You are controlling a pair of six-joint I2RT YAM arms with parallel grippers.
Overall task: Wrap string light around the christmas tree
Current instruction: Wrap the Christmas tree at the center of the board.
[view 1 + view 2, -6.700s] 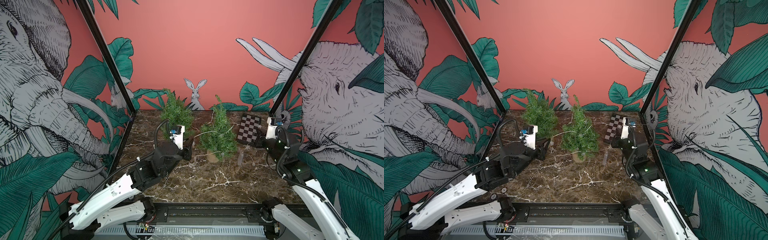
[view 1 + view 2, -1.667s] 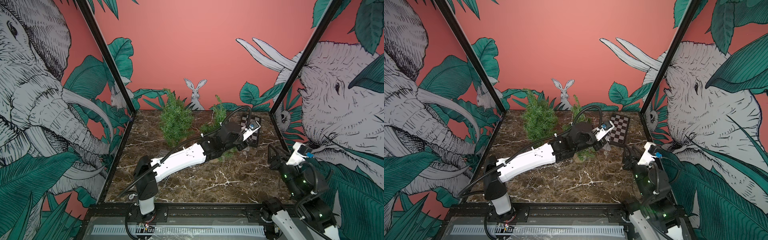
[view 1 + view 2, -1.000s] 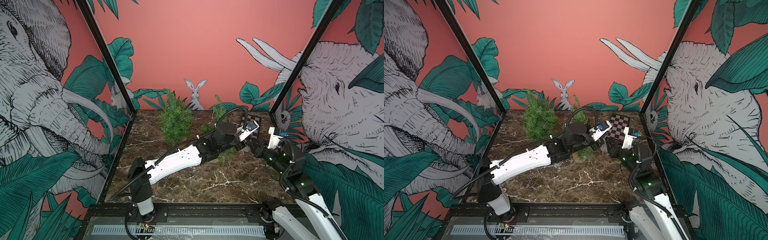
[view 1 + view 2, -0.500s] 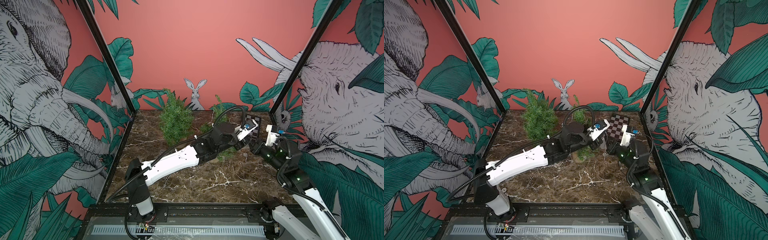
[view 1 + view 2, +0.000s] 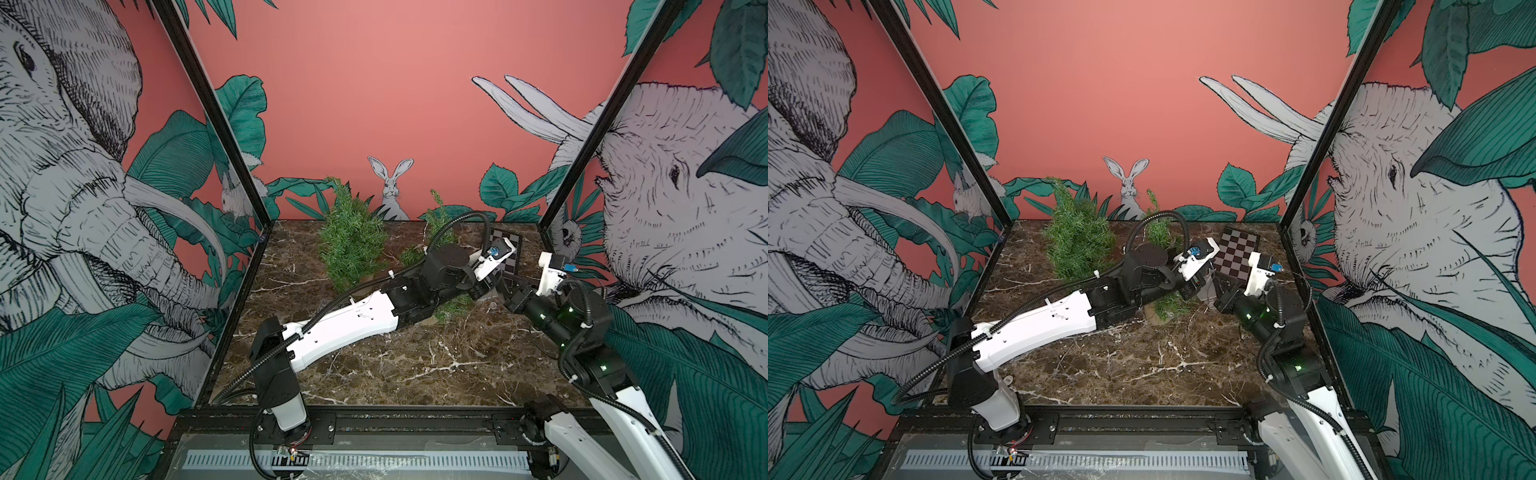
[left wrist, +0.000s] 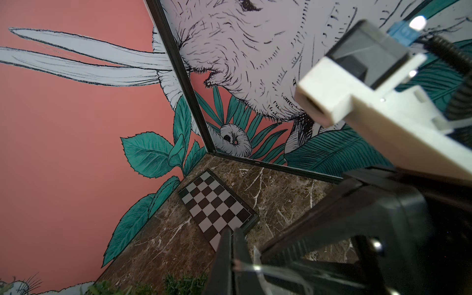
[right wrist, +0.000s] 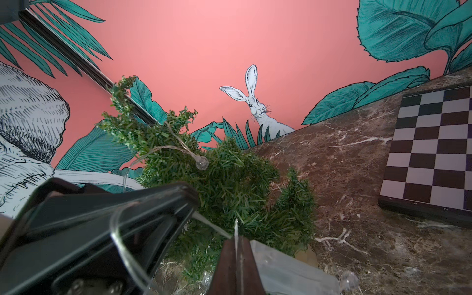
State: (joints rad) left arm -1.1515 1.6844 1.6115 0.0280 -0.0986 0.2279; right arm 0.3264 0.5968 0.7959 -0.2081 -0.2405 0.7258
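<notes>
Small green artificial christmas tree (image 7: 229, 176) near the counter's middle, thin clear-wire string light (image 7: 201, 162) draped on it; left hand (image 6: 231, 258) and right hand (image 7: 236, 258) both clamped on wire; risk: opposed pulling toppling the tree.

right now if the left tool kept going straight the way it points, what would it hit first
Probably the right tool, which sits close across its line. Past that lies the chessboard by the corner, though depth is hard to judge from the left wrist view.

Green tree (image 7: 229, 178) — black-and-white checkered board (image 7: 429, 153).
</notes>
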